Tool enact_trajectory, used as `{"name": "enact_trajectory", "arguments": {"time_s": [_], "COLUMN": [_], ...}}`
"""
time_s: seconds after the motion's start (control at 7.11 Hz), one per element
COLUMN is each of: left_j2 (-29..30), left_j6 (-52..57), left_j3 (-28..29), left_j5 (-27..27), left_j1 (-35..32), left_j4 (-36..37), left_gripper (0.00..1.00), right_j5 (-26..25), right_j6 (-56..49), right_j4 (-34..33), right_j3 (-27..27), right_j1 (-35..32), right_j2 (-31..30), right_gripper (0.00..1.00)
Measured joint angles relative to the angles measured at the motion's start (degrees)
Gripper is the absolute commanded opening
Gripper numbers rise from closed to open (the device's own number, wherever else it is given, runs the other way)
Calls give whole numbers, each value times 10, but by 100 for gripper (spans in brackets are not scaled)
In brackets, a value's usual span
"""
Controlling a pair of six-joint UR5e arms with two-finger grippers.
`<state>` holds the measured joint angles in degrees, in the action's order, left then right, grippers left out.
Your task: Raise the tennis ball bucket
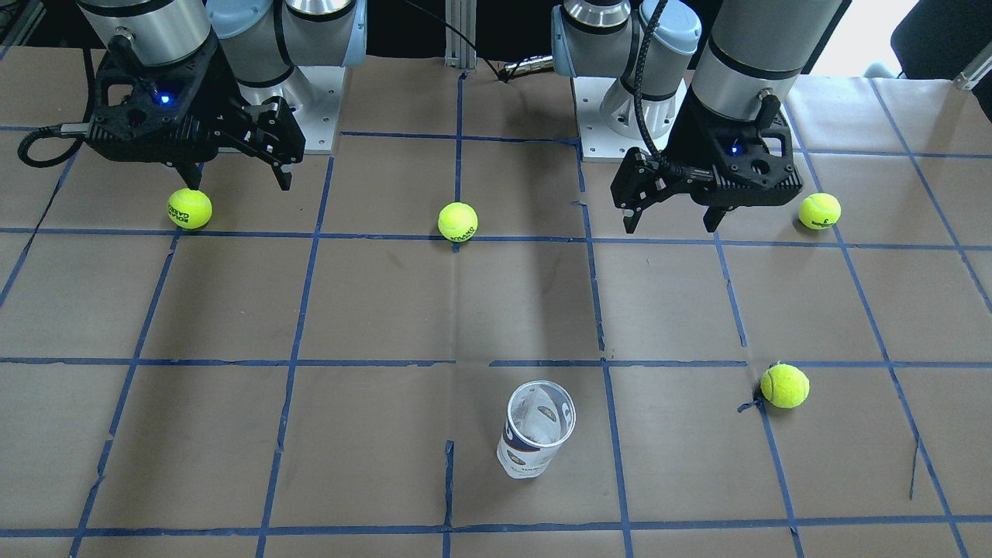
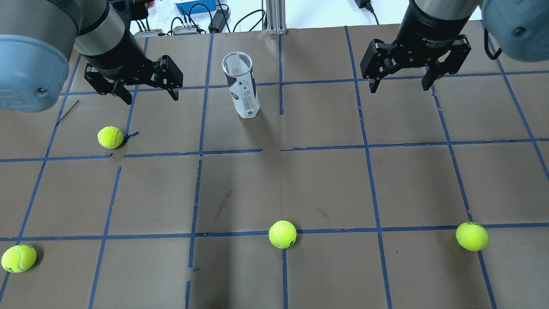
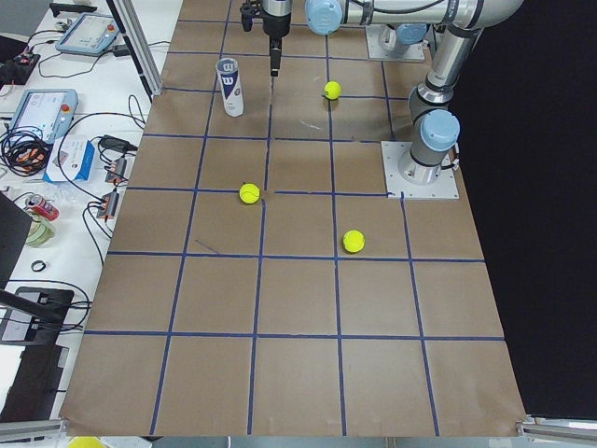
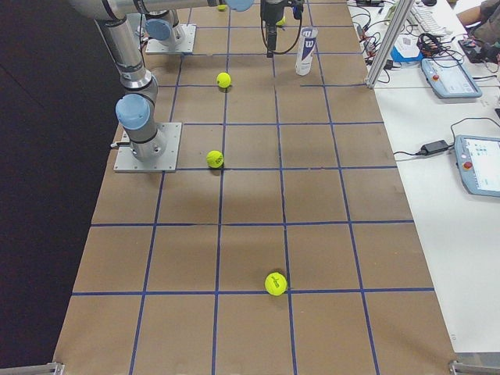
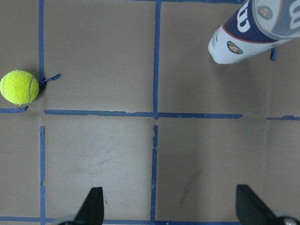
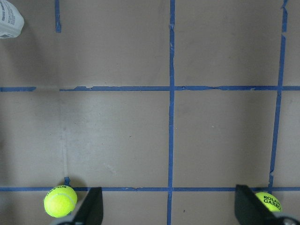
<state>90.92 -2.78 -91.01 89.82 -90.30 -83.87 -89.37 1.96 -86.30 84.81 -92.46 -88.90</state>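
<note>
The tennis ball bucket [image 2: 242, 90] is a clear tube with a white-and-navy label. It stands upright, open-topped and empty, at the far middle of the table [image 1: 535, 442]. My left gripper [image 2: 152, 98] hovers open and empty to its left, apart from it. The bucket shows at the top right of the left wrist view [image 5: 248, 35]. My right gripper [image 2: 399, 88] hovers open and empty well to the bucket's right. Only the bucket's base shows, at the top left corner of the right wrist view [image 6: 9, 21].
Several yellow-green tennis balls lie on the brown, blue-taped table: one near my left gripper [image 2: 110, 137], one front left [image 2: 18, 258], one front middle [image 2: 282, 234], one front right [image 2: 472, 236]. Cables and devices sit beyond the far edge [image 2: 193, 17].
</note>
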Motion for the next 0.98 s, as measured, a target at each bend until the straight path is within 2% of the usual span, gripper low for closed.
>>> {"name": "enact_trajectory", "arguments": {"time_s": [0.42,0.98], "left_j2": [3,3], "left_j6": [1,1], "left_j3": [28,32], "left_j5": [2,0], "left_j1": [1,11], "left_j4": [-53,-58], "left_gripper": [100,100], "right_j5": [0,0], "right_j6": [1,2], "right_j4": [-1,-6], "right_j3": [0,-1], "right_j1": [1,2], "right_j2": [0,1], "right_gripper": [100,100]}}
